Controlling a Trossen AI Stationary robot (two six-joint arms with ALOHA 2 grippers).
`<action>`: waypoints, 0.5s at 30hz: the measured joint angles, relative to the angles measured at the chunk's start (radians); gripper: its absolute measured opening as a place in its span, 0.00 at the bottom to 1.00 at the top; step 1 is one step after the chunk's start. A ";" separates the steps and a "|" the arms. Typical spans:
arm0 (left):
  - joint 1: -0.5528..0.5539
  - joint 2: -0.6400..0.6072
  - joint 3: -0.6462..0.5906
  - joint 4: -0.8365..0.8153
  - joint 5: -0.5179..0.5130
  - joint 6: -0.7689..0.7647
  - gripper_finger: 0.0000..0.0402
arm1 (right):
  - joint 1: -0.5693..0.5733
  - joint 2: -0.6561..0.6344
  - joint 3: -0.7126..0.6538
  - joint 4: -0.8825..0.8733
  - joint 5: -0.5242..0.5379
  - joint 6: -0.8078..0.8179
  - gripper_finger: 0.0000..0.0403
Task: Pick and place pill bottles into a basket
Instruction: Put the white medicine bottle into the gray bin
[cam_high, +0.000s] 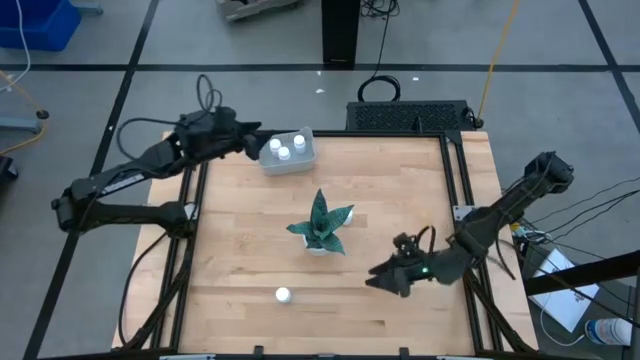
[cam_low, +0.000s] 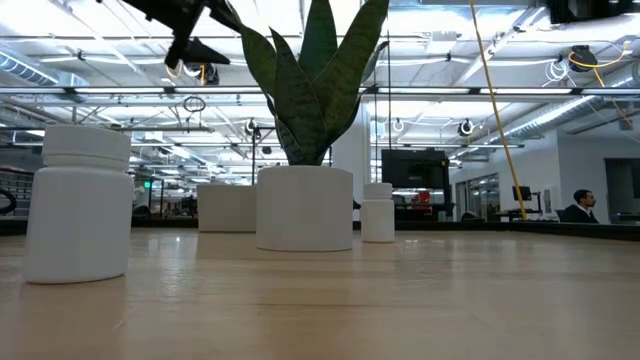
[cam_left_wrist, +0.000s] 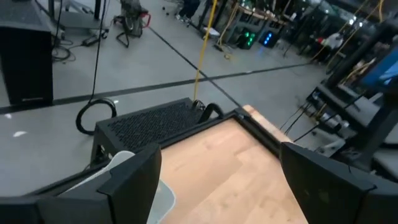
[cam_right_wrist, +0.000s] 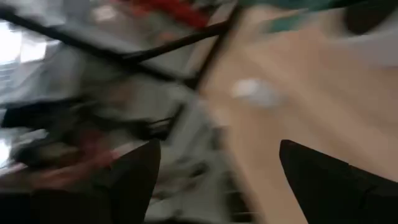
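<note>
White pill bottles (cam_high: 284, 294), grey-blue basket (cam_high: 290, 163), green plant (cam_high: 321, 224).

Grey tiled floor (cam_high: 250, 45); bright ceiling lights (cam_low: 560, 70)

Right wrist view motion-blurred; basket (cam_left_wrist: 146, 186) mostly hidden behind left hand (cam_left_wrist: 217, 180) fingers.

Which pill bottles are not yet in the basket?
The pill bottle towards the table's near edge, below the plant, and the one just right of the plant; the other three sit inside the basket.
</note>
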 joint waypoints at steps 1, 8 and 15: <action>0.000 -0.014 0.000 -0.006 0.000 -0.012 0.83 | 0.016 0.002 0.000 -0.079 0.065 0.023 0.79; -0.001 -0.086 0.000 -0.022 0.022 -0.083 0.80 | 0.023 0.162 0.000 -0.466 0.506 -0.015 0.78; -0.005 -0.133 0.000 -0.026 0.027 -0.116 0.76 | -0.073 0.360 -0.084 -0.390 0.349 0.133 0.78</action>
